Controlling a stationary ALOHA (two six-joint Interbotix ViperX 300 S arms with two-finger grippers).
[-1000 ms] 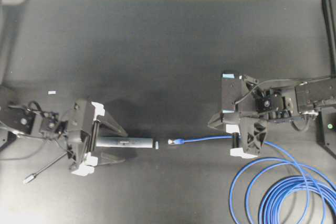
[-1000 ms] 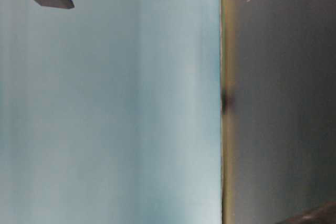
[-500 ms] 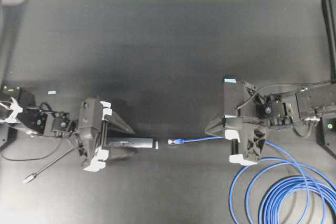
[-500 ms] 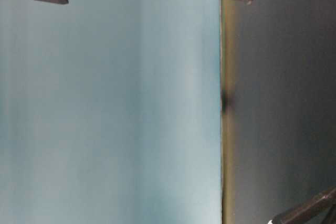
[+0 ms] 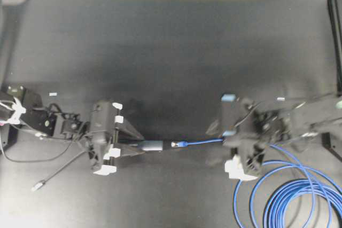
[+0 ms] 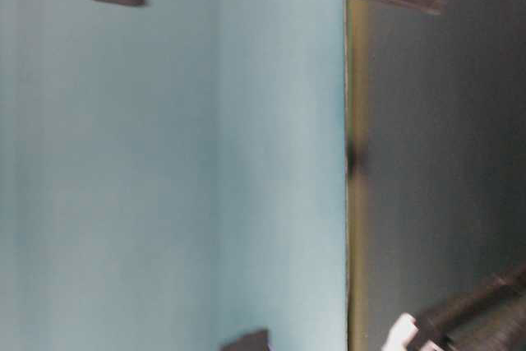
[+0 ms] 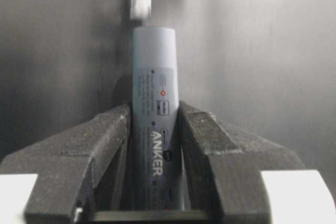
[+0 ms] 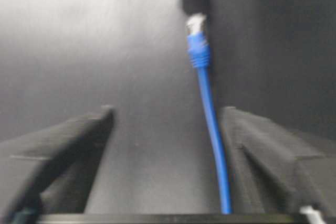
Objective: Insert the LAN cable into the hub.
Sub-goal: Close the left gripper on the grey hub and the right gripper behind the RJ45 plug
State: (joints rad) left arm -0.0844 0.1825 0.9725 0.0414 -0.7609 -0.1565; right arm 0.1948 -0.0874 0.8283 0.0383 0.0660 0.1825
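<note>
Left gripper (image 7: 155, 145) had closed in from wide to a narrow clamp on the hub (image 7: 154, 103), its fingers (image 7: 102, 140) pressed against both flanks of the dark-grey bar in the left wrist view. A second earlier those jaws stood wide around the bar without touching it. Right gripper (image 8: 165, 145) had done the reverse — pinched on the LAN cable (image 8: 210, 129) a second before, it now stood wide, the blue line lying loose between its fingers and nearer the right one.

On the table (image 5: 171, 52) the hub (image 5: 151, 144) lay lengthwise with its pale end facing the cable's plug (image 5: 180, 144); the two were just beside each other, not yet joined, and the plug looked slightly off the hub's axis. The spare coils (image 5: 288, 196) lay at the lower right.

That swap probably meant the hub was being secured first — the cable would need a fresh grip nearer the plug before it could be pushed in.
</note>
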